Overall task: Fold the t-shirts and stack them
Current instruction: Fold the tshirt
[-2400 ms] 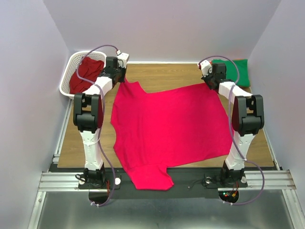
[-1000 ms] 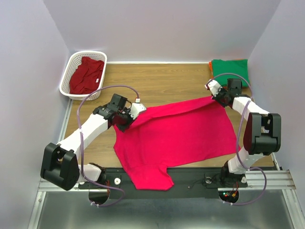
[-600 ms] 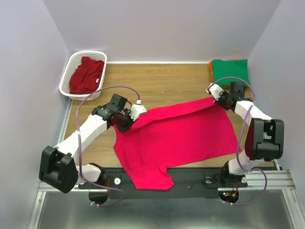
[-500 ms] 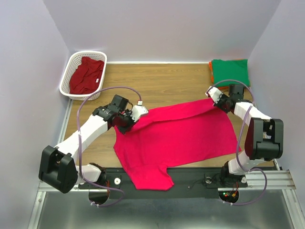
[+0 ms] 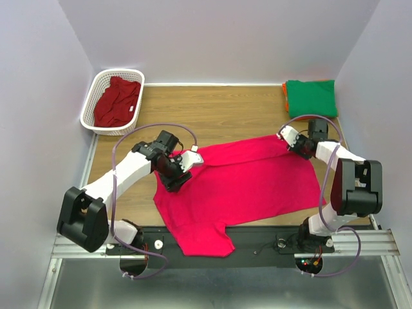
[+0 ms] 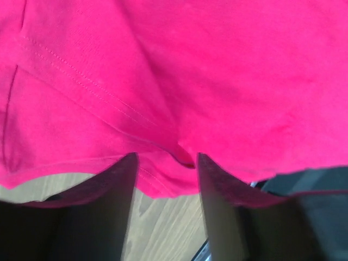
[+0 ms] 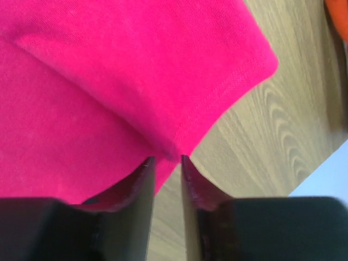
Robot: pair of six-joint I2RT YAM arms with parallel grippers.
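Note:
A bright pink-red t-shirt [image 5: 244,183] lies spread on the wooden table [image 5: 212,109], its far edge folded over toward the near side. My left gripper [image 5: 175,181] sits low at the shirt's left end. In the left wrist view the shirt [image 6: 217,81] ends just past that gripper [image 6: 166,159], which is open, with bare wood between the fingers. My right gripper [image 5: 293,145] is at the shirt's far right corner. There the shirt's hem [image 7: 109,81] touches the tips of that gripper [image 7: 167,159], which is open a little. A green t-shirt [image 5: 311,98] lies folded on an orange one [image 5: 284,96].
A white lattice basket [image 5: 90,106] at the far left corner holds a darker crimson t-shirt [image 5: 117,100]. The pink-red shirt's near sleeve [image 5: 206,241] hangs over the black front rail [image 5: 270,244]. Lilac walls close in the table on three sides.
Both grippers pulled the shirt's far edge toward the near side, then opened and let it go. The left gripper has shifted a little right and nearer.

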